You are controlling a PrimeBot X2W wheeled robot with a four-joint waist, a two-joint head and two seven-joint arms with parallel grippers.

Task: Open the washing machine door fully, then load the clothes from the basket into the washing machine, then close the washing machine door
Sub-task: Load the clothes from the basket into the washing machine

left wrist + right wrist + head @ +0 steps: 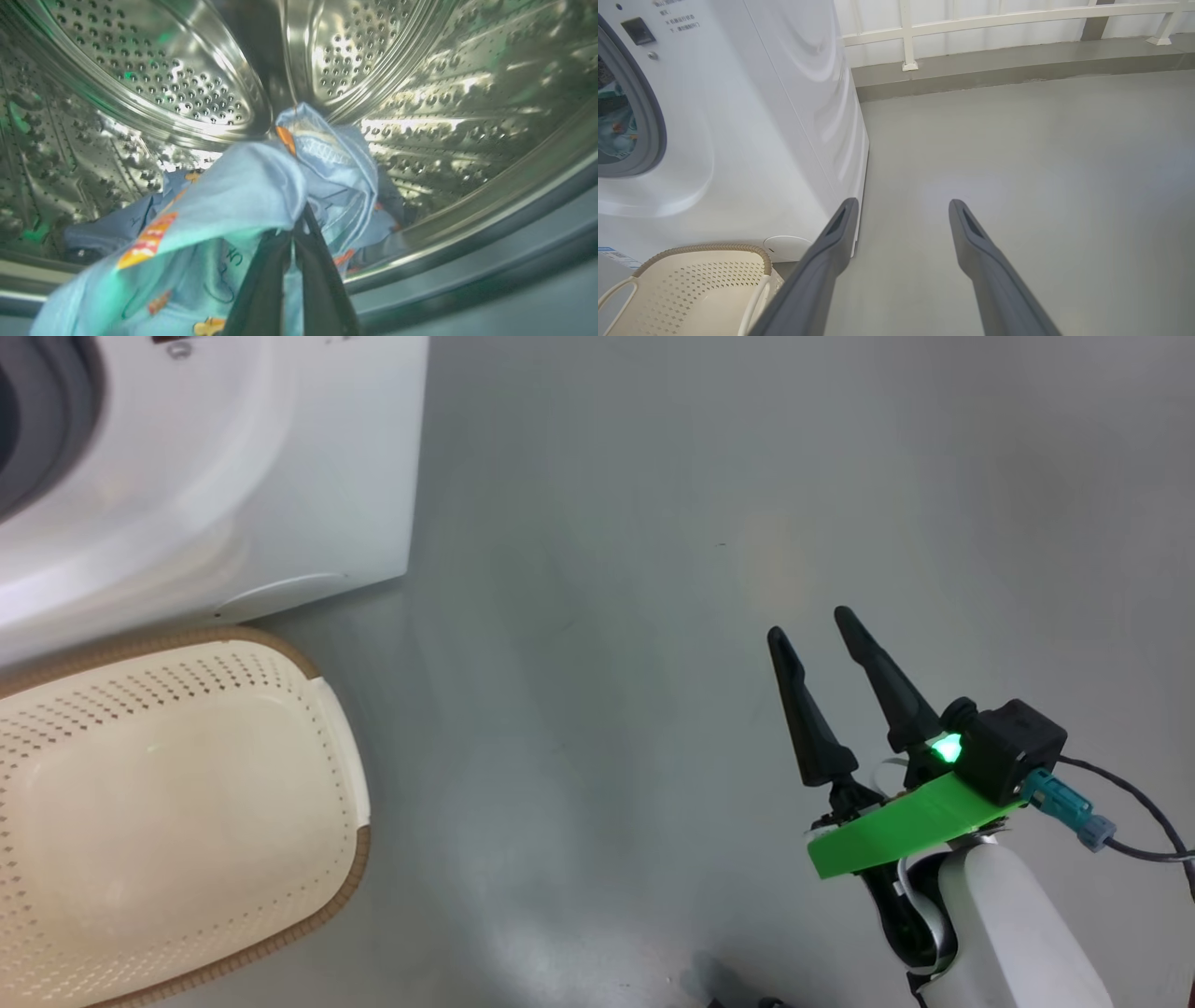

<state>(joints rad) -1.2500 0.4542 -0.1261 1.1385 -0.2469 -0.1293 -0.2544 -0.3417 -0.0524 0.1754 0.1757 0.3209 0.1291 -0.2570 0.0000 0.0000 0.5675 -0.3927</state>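
Currently, we hold the left tool (299, 217) clenched on the clothes (233, 196), a raised fold of which is pinched between its fingers inside the steel drum (187, 79). More blue fabric lies low in the drum beyond. Our right tool (812, 627) hangs released, fingers spread, above the floor (607, 569), well apart from the washing machine (280, 476). The basket (187, 784) stands on the floor just beside the machine front. Farther off, we see blue fabric through the grey ring (651, 116), then a white railing (906, 32).
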